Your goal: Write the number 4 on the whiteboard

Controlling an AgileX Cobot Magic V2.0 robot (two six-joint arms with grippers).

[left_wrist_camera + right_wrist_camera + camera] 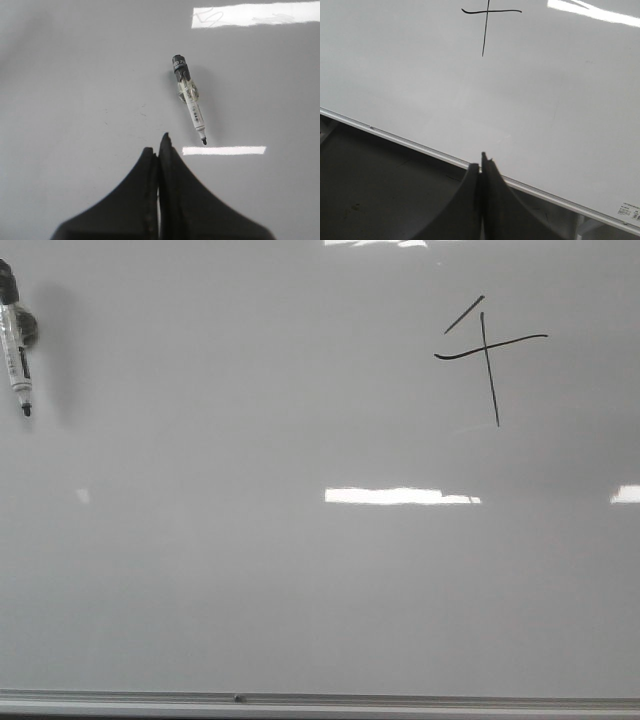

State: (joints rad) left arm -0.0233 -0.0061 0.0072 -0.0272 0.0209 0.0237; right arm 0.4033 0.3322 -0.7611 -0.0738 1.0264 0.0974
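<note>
Glossy pale grey-white whiteboard point(250, 570) bearing thin black hand-drawn number 4 point(487, 350); white-and-black marker pen point(17, 345) lies apart. Left claw point(159, 145) and right claw point(482, 162) both closed, empty.

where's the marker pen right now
In the front view the marker pen lies on the whiteboard at its upper left edge, far left of the number 4.

- The whiteboard point(250, 580) is smooth and glossy, throwing back bright strips of light.
- Its bottom edge point(320, 702) looks like brushed metal.
- The marker pen point(190, 97) seems to be plastic, with a clear barrel and a black cap.
- The left pincer point(159, 150) and the right pincer point(481, 162) are matt black, possibly rubbery.
</note>
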